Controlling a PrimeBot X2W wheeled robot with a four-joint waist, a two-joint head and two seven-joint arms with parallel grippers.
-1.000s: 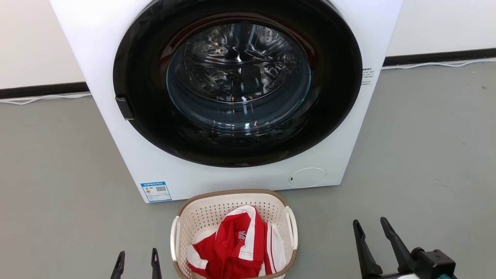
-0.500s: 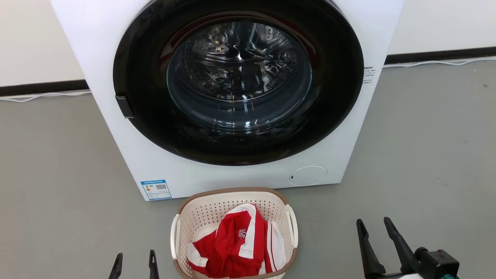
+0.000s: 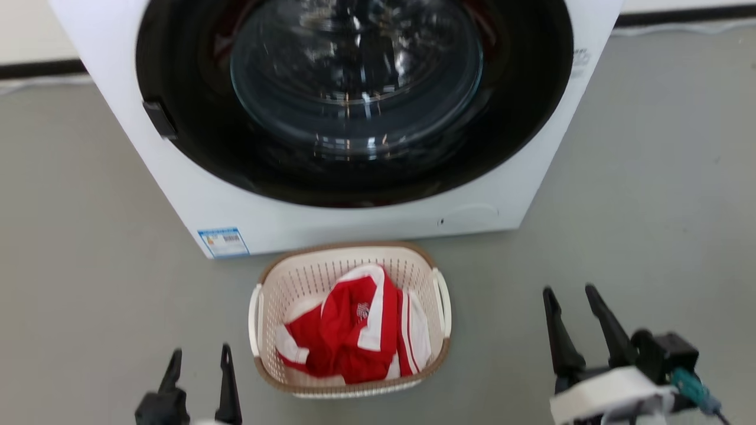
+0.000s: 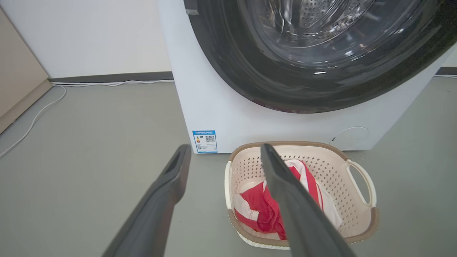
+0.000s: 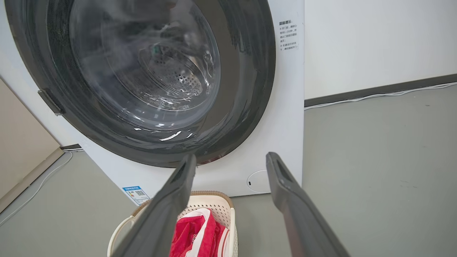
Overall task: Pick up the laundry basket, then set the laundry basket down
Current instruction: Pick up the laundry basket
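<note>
While the laundry basket (image 3: 295, 282) sits on the smooth grey floor (image 3: 88, 236) just in front of the washing machine (image 3: 354, 227), both grippers hang apart from it with nothing in them. The basket is a rounded rectangle of cream plastic. Its walls are pierced with rows of small holes and its rim is a brown band with a woven look. A slim white loop handle curves out from each short side (image 3: 255, 319). Inside lies a crumpled red and white garment (image 3: 348, 336) of soft folded cloth, with a small emblem on the red part.

In the head view the left gripper (image 3: 201, 354) is at the lower left, near the basket's left side but not touching it. Its two dark tapering fingers are spread with bare floor between them. The right gripper (image 3: 569, 290) stands well off to the basket's right, its long black fingers likewise parted, above a pale wrist housing.

The left wrist view looks past the left gripper (image 4: 225, 148) at the basket (image 4: 328, 171), whose perforated far wall and right handle are plain to see. The right wrist view shows the right gripper (image 5: 231, 157) with its matt grey fingers wide apart and the basket (image 5: 221, 210) low between them.

The machine is a glossy white box with a large round black door and a domed glass window (image 3: 354, 71). Through the window the dimpled metal drum shows. A blue and white label (image 3: 223, 242) is stuck on its lower left corner, and a thin white cable (image 4: 53, 103) trails along the floor by the wall
</note>
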